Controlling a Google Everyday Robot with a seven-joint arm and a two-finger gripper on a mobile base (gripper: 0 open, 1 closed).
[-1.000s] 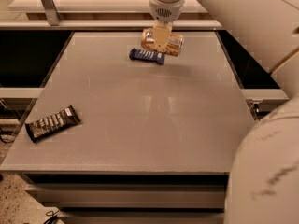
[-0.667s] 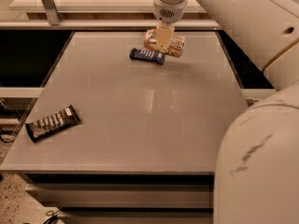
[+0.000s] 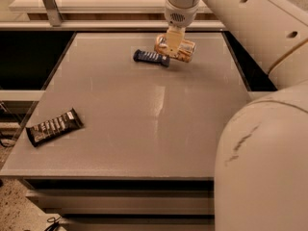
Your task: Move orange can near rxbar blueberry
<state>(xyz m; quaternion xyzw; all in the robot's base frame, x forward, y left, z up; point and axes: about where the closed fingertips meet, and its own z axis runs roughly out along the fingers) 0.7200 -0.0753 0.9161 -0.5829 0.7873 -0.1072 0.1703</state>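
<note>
The orange can (image 3: 184, 51) lies on its side at the far middle of the grey table (image 3: 154, 114), low over or on the surface. My gripper (image 3: 173, 42) comes down from above and is shut on the can's middle. The rxbar blueberry (image 3: 151, 57), a small flat navy bar, lies flat just left of the can, almost touching it.
A larger black-brown wrapped bar (image 3: 53, 126) lies near the table's front left corner. My bulky white arm (image 3: 262, 148) fills the right side of the view. A shelf edge and a metal post (image 3: 49, 6) stand behind the table.
The gripper and the can have shifted slightly right and toward the front, staying beside the navy bar. The two bars have not moved.
</note>
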